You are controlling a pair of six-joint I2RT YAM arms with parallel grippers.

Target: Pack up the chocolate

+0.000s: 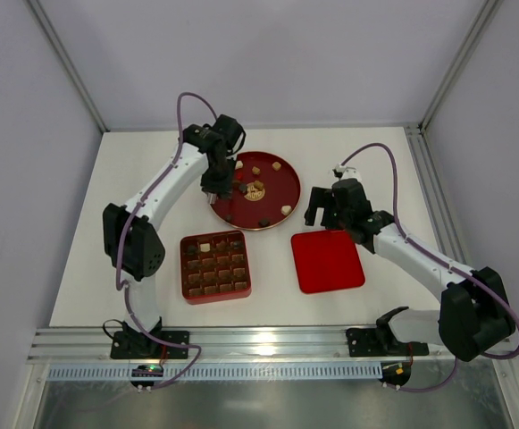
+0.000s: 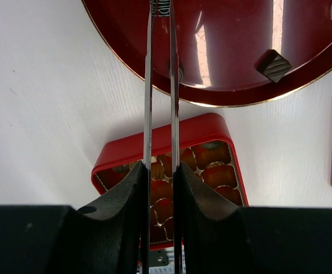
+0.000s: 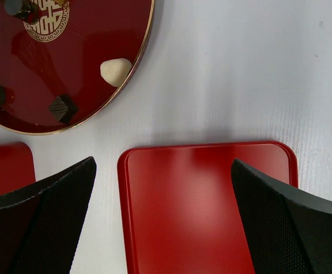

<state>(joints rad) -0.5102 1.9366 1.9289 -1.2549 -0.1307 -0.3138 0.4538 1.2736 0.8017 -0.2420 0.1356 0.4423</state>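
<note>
Red round plate holds chocolate; left fingers nearly pressed together over it, right fingers spread above lid.

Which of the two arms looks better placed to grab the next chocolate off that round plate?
Left, probably. The left gripper hangs over the round plate, where loose chocolates lie, with the tray close by. The right gripper hovers open above the red lid, off the plate.

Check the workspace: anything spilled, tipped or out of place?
Nothing stands out. The chocolate sits on the round plate or in the grid tray, none on the table; the lid lies flat beside the tray.
</note>
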